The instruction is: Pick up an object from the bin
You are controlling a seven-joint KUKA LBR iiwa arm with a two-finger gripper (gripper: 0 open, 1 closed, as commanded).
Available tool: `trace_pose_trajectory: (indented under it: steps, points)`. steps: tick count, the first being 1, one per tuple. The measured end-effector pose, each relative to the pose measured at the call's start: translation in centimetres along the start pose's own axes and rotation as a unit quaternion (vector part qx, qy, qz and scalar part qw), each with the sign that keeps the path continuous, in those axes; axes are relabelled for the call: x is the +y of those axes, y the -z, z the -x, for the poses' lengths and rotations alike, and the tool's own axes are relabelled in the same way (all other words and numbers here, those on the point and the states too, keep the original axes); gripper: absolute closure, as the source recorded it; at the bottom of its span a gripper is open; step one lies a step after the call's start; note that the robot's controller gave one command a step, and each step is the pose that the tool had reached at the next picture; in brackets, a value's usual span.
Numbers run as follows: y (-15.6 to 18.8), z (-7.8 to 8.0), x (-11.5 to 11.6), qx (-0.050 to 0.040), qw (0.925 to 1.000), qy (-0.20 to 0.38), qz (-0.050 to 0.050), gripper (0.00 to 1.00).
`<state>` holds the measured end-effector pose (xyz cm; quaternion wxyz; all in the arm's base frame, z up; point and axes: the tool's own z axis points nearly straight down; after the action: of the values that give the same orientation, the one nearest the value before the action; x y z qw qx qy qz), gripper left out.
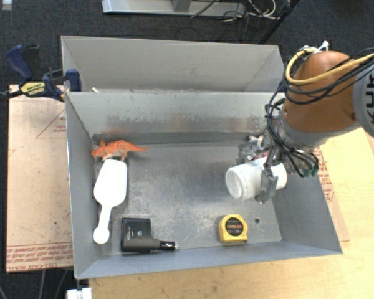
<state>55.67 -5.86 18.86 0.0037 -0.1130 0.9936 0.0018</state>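
Camera view: the claw [260, 174] is seen low in the right half of the grey metal bin [174, 114], under the robot's orange wrist cover. It is clamped on a white cylindrical plastic tub [242, 182], which lies on its side just right of centre, approx. midway btw. back and front walls. One dark finger [264, 190] crosses the tub's near side and the other is at its far side, so the tub sits btw. them.

The tub's long axis runs roughly left–right, round end to the left. The fingers are set across that axis, twd. its right end. Whether the tub is clear of the floor cannot be told.

Judged: grasp made, lift next, and a straight-up pull is called for.

A yellow tape measure [233, 228] lies nr. the front wall. Well apart at left are a black plug-in adapter [136, 234], a white plastic scoop [109, 192] and an orange toy lizard [117, 148].
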Motion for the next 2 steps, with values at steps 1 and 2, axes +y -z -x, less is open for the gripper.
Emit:
trace_pose_trajectory:
  steps: [1,2]
  points:
    - [4.8,2.1,0.0,-0.0010,1.0000,-0.005,0.000,1.00]
    - [6.0,2.9,0.0,-0.0028,1.0000,-0.006,-0.001,1.00]
